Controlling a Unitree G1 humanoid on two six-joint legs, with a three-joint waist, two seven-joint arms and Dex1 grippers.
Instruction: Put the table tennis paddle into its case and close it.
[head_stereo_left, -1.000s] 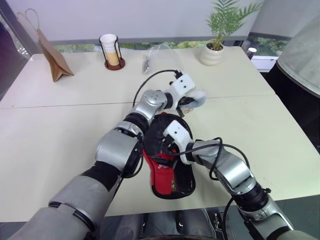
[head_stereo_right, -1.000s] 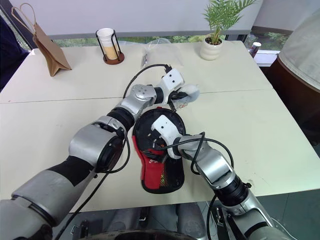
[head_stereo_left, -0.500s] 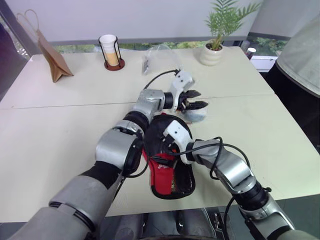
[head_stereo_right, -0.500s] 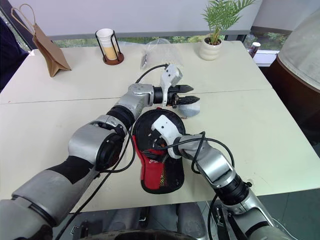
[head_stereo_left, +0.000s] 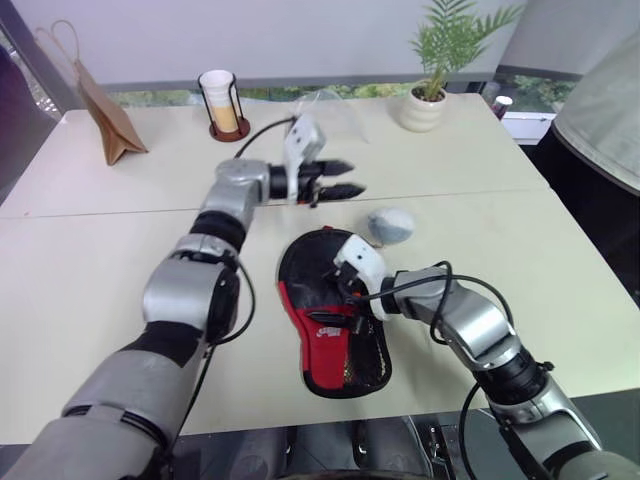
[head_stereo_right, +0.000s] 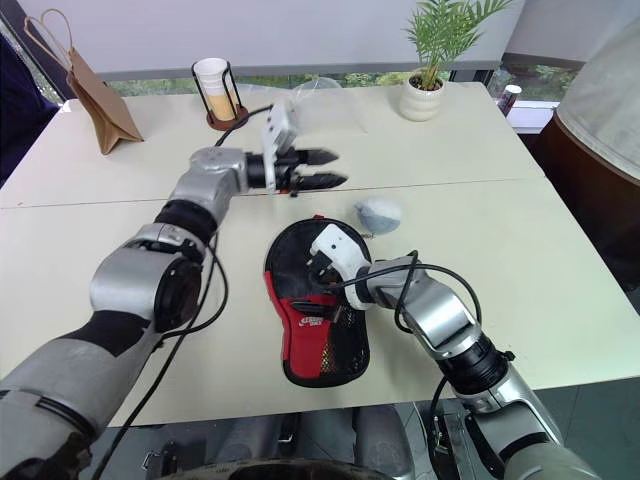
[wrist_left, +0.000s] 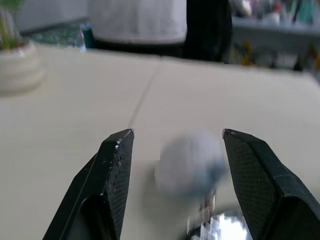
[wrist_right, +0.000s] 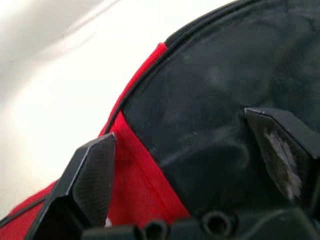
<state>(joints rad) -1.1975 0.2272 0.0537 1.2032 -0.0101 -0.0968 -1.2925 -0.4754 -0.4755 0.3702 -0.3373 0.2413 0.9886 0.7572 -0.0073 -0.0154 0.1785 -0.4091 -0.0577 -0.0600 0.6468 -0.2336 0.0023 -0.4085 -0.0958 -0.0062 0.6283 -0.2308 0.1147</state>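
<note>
So the case (head_stereo_left: 330, 320) is lying flat near the front edge of the table (head_stereo_left: 90, 280), black round part away from the robot and the red panel and mesh pocket toward it, with its fuzzy grey ball charm (head_stereo_left: 390, 223) sitting on the table just past the round end. The left gripper (head_stereo_left: 345, 178) hangs in the air beyond the case with its fingers spread and nothing between them. The right gripper (head_stereo_right: 322, 268) sits low over the round end with fingers wide apart too, and honestly I can't make out the paddle itself.
</note>
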